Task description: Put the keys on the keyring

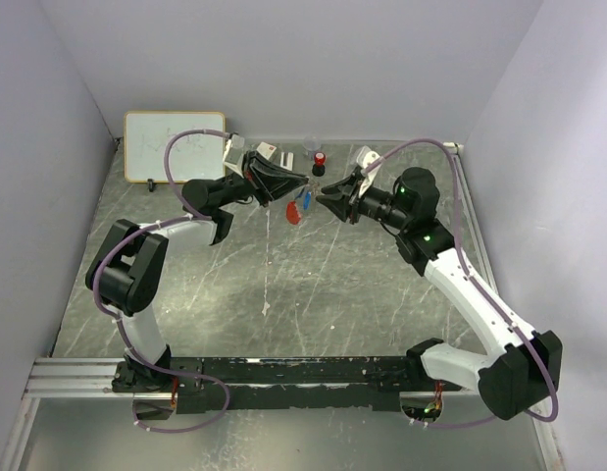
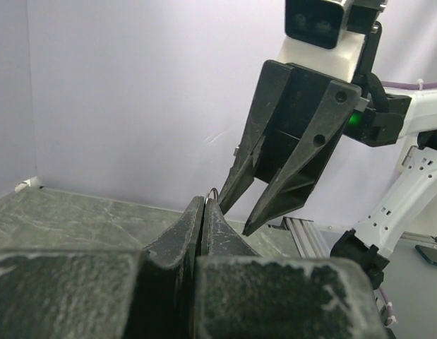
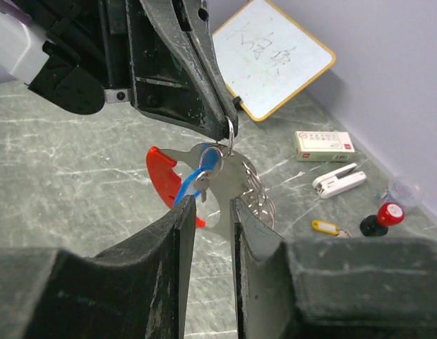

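Left claw [image 2: 204,208] clamped on keyring [image 3: 162,180], right claw [image 3: 212,205] slightly parted just below, empty.

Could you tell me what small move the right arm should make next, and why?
Probably close the right gripper on the keyring. Its fingers are parted, apparently gripping nothing, while the shut left gripper holds the keyring up by its loop, and the blue key hangs there beside the red tag. Closing should let it take the keyring over from the left gripper.
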Robot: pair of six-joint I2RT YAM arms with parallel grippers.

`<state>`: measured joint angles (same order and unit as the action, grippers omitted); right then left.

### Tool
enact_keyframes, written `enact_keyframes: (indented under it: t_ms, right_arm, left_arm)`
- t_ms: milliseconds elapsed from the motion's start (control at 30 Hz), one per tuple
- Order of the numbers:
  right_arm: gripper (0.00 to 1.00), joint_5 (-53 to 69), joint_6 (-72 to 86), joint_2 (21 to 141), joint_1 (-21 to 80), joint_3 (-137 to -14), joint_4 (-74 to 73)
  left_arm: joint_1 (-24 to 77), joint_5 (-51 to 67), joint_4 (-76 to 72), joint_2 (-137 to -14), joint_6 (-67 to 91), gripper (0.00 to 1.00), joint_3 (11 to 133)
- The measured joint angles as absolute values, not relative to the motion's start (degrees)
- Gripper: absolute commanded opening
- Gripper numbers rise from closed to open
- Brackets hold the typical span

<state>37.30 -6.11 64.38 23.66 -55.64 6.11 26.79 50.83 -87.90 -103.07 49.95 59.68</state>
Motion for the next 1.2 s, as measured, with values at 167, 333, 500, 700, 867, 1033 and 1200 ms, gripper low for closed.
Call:
enact_keyframes:
  t_ms: [167, 333, 500, 700, 867, 1033, 1200]
  right_arm:
    - [0.27, 38.30, -5.30, 66.78, 23.66, -55.64, 6.70]
    - [0.28, 39.09, -4.91, 67.33, 23.66, -57.10, 7.46]
    - [0.28, 39.81, -4.86, 67.40, 23.66, -57.93, 8.45]
    - [0.27, 40.77, -4.69, 68.58, 23.66, -58.06, 8.73]
    - [0.14, 41.10, -4.54, 68.93, 23.66, -58.06, 8.75]
    - [0.15, 41.69, -4.29, 68.95, 23.66, -58.06, 8.69]
    - [0.20, 41.80, -4.05, 68.95, 23.66, -58.06, 8.73]
  left_arm:
    - [26.94, 51.72, -87.92, -103.07, 49.95, 0.07, 58.59]
    - [27.27, 52.64, -87.92, -103.07, 49.95, 0.07, 57.91]
    - [27.81, 53.25, -87.92, -103.09, 49.95, 0.07, 57.32]
    - [28.40, 53.93, -87.92, -103.22, 49.95, 0.07, 57.32]
    - [28.45, 54.22, -87.92, -103.44, 49.93, 0.07, 57.30]
    - [28.45, 54.22, -87.92, -103.53, 49.93, 0.07, 57.32]
    - [28.45, 54.22, -87.92, -103.83, 49.93, 0.07, 57.32]
